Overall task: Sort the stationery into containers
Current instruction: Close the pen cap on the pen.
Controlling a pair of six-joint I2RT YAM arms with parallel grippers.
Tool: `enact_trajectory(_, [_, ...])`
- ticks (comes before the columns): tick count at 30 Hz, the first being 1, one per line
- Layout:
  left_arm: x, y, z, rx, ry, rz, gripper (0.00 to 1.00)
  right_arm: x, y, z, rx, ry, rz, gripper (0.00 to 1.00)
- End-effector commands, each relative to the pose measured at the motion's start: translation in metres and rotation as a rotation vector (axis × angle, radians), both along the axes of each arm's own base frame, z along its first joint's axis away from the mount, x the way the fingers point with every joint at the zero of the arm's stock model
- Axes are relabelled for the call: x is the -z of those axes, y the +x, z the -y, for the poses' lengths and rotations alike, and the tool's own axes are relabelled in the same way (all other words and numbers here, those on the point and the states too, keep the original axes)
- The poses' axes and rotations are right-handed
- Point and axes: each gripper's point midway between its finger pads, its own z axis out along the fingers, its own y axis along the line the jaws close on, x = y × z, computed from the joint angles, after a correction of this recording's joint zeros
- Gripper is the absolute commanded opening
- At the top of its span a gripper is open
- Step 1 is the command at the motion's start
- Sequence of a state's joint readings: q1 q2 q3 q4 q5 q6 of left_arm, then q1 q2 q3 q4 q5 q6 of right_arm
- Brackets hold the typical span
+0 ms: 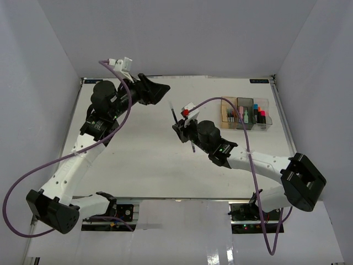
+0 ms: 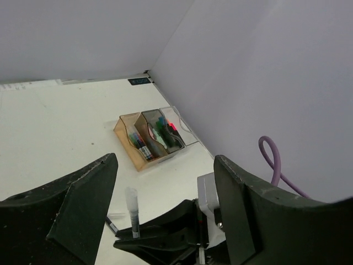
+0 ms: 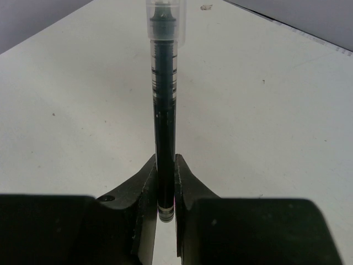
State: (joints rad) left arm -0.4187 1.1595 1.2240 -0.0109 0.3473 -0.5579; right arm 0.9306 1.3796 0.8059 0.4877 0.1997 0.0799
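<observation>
1. The left pincer (image 2: 165, 161) hangs released above the far middle of the table (image 1: 138, 160), nothing held; its own camera looks across to the bins, which the right wrist view misses altogether.
2. Mid-table, the right pincer (image 3: 164, 168) is clenched on a thin dark pen (image 3: 164, 105), pinching it near one end; the right wrist view shows that pinch and the clear cap (image 3: 164, 16) at the other end; I judge the pen light, stiff and smooth, apt to swivel in so low a hold, better gripped nearer mid-barrel.
3. At the right, three bins (image 1: 222, 113) stand in a row, markers (image 1: 242, 115) already inside; the top view shows the pen well apart from them.
</observation>
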Motion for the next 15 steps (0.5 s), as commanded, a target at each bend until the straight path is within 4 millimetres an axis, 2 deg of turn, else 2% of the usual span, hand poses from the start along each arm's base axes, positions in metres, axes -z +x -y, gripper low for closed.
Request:
enact_trajectory(1, [0.021,0.007,0.014,-0.075,0.106,-0.118,0.81,-0.035,0.014,0.000,0.054,0.047,0.078,0.09])
enact_trajectory(3, [0.025,0.011,0.018,-0.099,0.127,-0.142,0.79,-0.040,0.012,-0.001,0.038,0.062,0.094,0.09])
enact_trajectory(4, [0.033,0.016,0.020,-0.120,0.140,-0.166,0.77,-0.042,0.011,0.000,0.033,0.069,0.101,0.09])
enact_trajectory(8, [0.046,0.024,0.019,-0.168,0.156,-0.212,0.71,-0.051,0.003,-0.001,-0.005,0.092,0.123,0.09])
enact_trajectory(15, [0.057,0.022,0.030,-0.158,0.181,-0.257,0.63,-0.055,-0.005,0.001,-0.036,0.110,0.139,0.10])
